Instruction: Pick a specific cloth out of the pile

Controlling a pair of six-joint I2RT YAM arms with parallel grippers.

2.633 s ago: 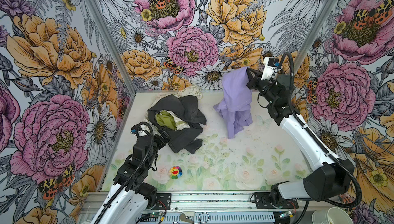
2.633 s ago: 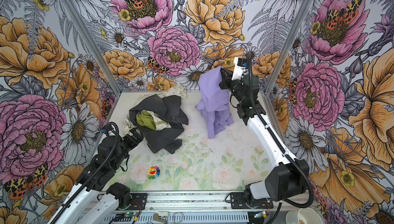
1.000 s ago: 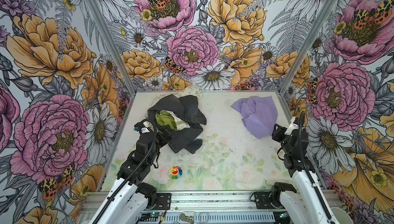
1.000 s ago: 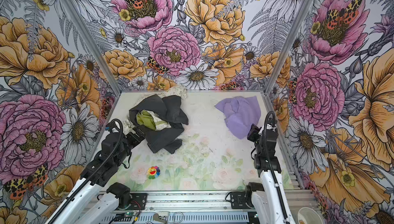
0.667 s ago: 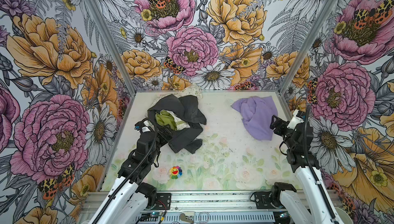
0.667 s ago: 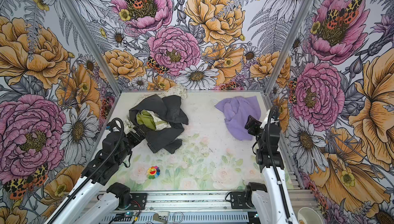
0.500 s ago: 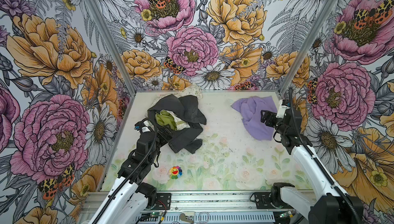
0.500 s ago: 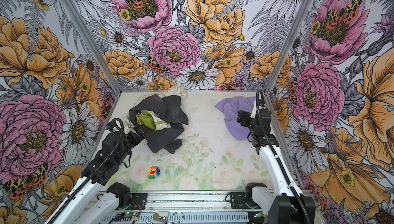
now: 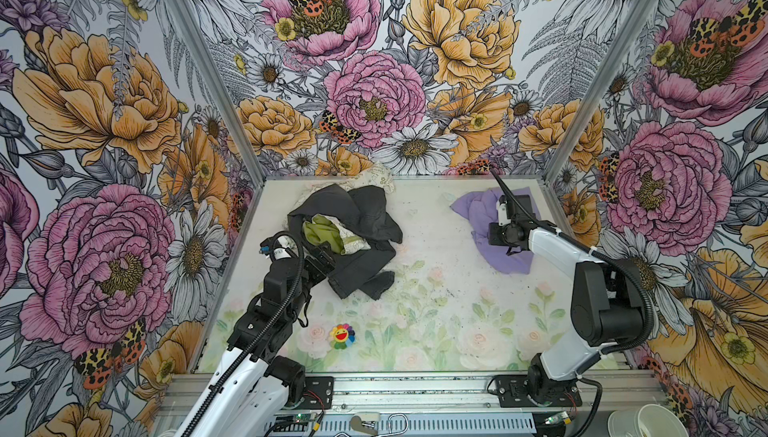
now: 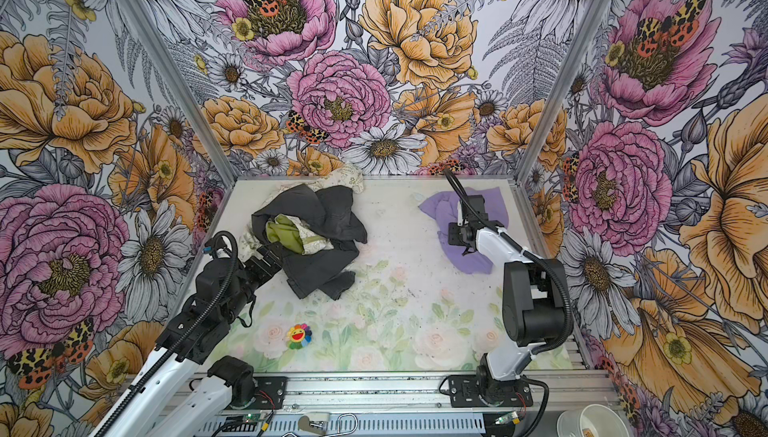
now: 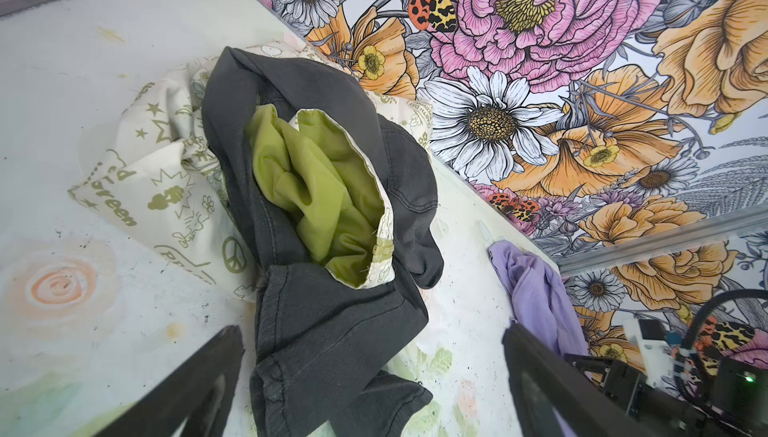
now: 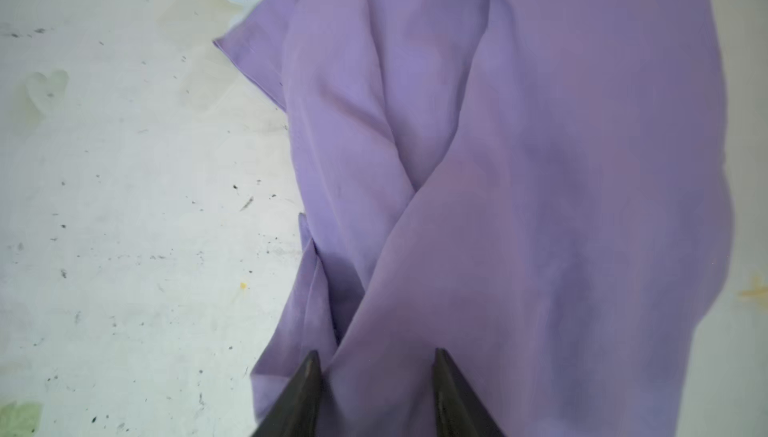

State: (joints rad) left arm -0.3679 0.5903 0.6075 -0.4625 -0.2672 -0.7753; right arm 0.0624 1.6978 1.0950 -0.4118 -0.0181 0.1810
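The lavender cloth lies crumpled on the table at the back right, apart from the pile of dark grey, olive-green and cream printed pieces at the back left. My right gripper points down onto the cloth. In the right wrist view its jaws stand partly apart, pressed onto a fold that lies between the tips; the cloth is not lifted. My left gripper is wide open at the near edge of the pile, holding nothing.
A small rainbow smiley flower lies near the front of the table. Flowered walls close the back and both sides, with the cloth close to the right wall. A metal rail runs along the front.
The right arm, beside the lavender cloth a second ago, has moved over it and come down on the cloth with jaws narrowing. The left arm has not moved.
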